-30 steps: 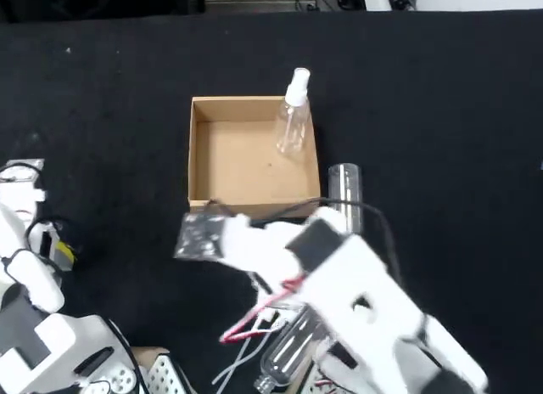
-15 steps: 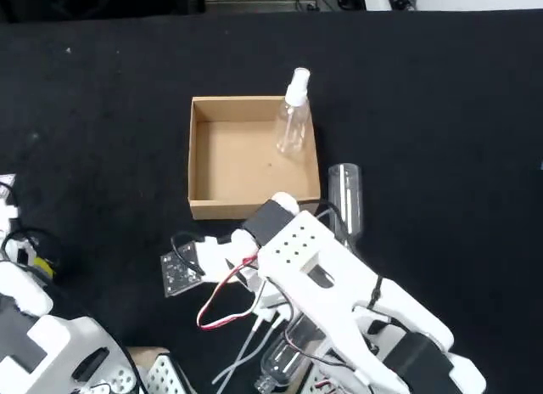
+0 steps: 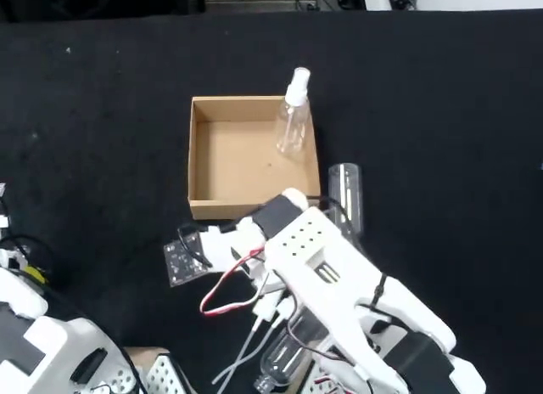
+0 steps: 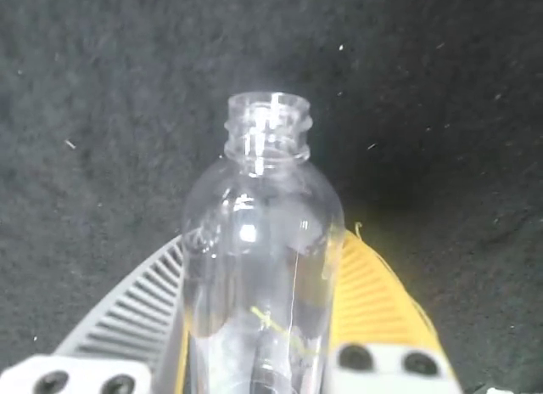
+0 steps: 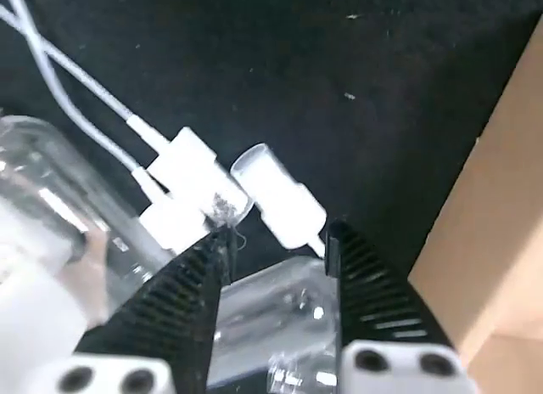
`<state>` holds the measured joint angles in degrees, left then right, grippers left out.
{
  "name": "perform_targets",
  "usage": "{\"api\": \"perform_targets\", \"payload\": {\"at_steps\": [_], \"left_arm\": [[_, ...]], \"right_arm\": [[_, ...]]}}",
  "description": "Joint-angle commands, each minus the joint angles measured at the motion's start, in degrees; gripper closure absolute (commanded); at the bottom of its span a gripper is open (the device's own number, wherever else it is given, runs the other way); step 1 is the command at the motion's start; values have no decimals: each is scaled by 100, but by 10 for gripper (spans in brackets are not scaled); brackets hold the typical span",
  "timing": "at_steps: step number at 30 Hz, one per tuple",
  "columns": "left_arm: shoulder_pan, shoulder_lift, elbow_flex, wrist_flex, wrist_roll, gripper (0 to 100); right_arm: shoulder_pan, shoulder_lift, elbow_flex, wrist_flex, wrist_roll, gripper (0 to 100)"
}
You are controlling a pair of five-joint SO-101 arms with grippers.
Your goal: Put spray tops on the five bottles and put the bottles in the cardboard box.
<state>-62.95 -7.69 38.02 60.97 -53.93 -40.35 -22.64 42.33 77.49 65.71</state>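
Pulls the right tool (image 5: 278,237) back from the front of the box (image 3: 197,156), released, down over a loose spray top (image 5: 276,199) by the near edge of the counter (image 3: 441,114). Keeps the left tool (image 4: 259,309) clenched on an uncapped bottle (image 4: 259,224). Shows one capped bottle (image 3: 293,122) in the box's far right corner. Likely grabs that top next.

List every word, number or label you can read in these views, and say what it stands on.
No text can be read.
Cardboard box, capped bottle, open bottle, spray tops: no print shows.
Circuit board on an arm: marks too small to read.
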Motion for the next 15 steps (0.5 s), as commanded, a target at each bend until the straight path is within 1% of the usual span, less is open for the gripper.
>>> {"api": "perform_targets", "payload": {"at_steps": [1,4,11,15], "left_arm": [[207,-255,-57,-53,-62,970],[215,-255,-57,-53,-62,970],[224,-255,-57,-53,-62,970],[224,-255,-57,-53,-62,970]], "right_arm": [[105,22,268,-510,299,847],[132,22,488,-642,484,847],[141,22,681,-668,475,846],[220,22,1059,-1073,466,845]]}}
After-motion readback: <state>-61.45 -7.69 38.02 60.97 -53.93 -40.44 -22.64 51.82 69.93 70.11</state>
